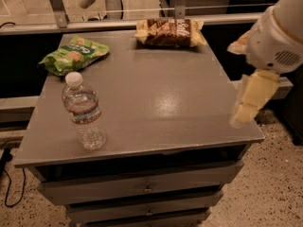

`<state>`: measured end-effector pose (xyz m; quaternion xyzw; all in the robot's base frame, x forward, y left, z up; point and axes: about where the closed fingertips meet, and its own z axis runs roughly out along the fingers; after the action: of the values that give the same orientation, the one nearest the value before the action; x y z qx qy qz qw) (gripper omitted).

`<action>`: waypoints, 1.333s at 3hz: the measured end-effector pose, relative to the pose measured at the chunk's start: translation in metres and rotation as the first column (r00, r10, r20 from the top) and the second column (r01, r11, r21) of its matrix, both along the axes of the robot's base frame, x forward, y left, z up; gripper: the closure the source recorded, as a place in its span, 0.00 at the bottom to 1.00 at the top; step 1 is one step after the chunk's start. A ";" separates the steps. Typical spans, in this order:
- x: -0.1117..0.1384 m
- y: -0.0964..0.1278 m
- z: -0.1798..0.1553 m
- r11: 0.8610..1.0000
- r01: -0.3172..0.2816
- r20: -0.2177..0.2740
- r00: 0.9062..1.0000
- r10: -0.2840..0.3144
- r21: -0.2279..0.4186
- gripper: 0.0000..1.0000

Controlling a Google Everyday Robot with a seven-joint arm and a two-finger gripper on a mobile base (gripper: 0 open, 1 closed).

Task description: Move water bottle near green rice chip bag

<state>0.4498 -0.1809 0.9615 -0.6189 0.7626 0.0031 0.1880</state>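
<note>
The water bottle (84, 111) stands upright near the front left corner of the grey table (161, 98); it is clear and ribbed, with a white cap and a blue and red banded label. The green rice chip bag (73, 55) lies at the back left corner, behind the bottle and apart from it. My gripper (251, 98), pale yellow under a white wrist, hangs at the table's right edge, far from the bottle and holding nothing.
A brown chip bag (170, 32) lies at the back edge, middle right. The table is a drawer cabinet with drawers (147, 188) in front. A metal rail (118, 22) runs behind it. A cable (7, 183) lies on the floor at left.
</note>
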 end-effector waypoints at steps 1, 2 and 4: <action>0.023 0.090 -0.036 0.964 -0.118 -0.002 0.992 0.122 0.238 0.00; 0.030 0.165 -0.046 0.878 -0.188 0.014 0.979 0.203 0.440 0.00; 0.019 0.261 -0.041 0.656 -0.217 0.028 0.958 0.287 0.723 0.00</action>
<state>0.4685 0.0798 0.9202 -0.5946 0.6144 0.3546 0.3785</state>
